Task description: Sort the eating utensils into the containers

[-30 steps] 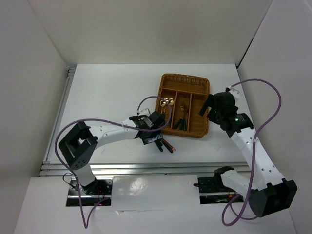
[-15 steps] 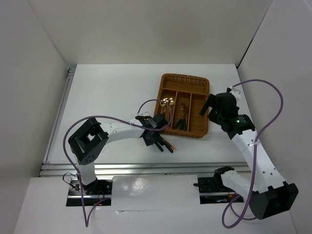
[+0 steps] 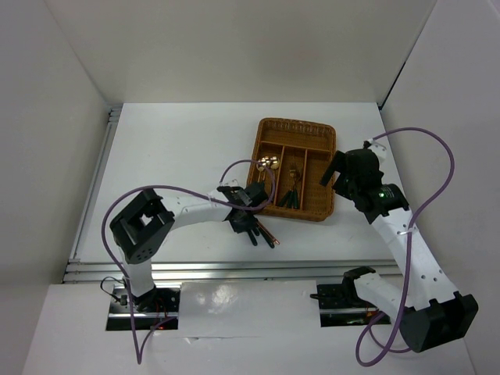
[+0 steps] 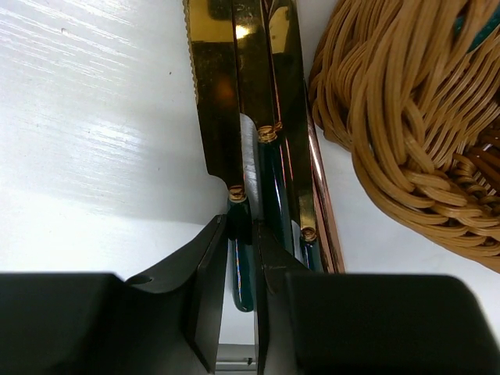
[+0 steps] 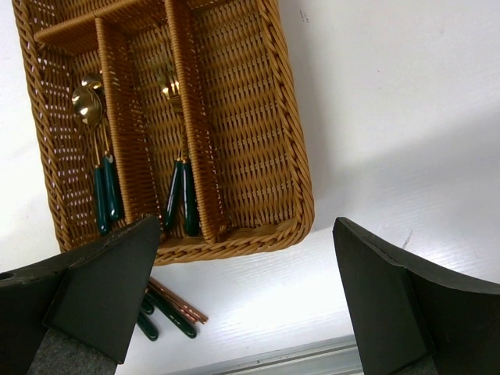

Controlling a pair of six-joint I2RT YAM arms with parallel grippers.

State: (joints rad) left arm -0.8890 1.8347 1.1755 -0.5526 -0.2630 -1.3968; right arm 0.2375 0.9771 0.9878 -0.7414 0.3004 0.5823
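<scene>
While top view shows the left hand (image 3: 248, 225) low over knives (image 3: 267, 234) on the desk (image 3: 172, 156), just beside the tray (image 3: 297, 123), the right hand (image 3: 330, 170) hovers by its right rim. L wrist: fingers (image 4: 205, 273) clenched on one knife (image 4: 215, 101) by its dark handle (image 4: 241, 269); stiff, light, prob. slick, so grip mid-handle. R wrist: hand spread wide, empty; spoons (image 5: 94, 101) & forks (image 5: 168, 82) already in tray.

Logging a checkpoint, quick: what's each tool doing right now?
Left tool: closed on a knife handle.
Right tool: open, holding nothing.
</scene>
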